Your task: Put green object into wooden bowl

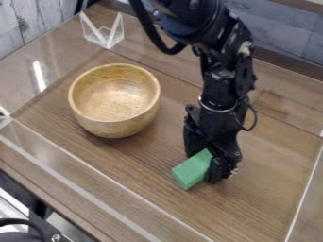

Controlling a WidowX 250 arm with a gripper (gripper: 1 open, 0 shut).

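Grasp step: right of the wooden bowl [115, 99], the open end effector [211, 163] straddles the green object [192, 171]; closing looks next.

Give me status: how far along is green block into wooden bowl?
Done: the arm is down at the green block, pincer pointing down over its far end. In hand: nothing gripped yet; the jaws are open astride the block, which lies flat on the table. Left: close, lift, carry left to the wooden bowl, which is empty, and release.
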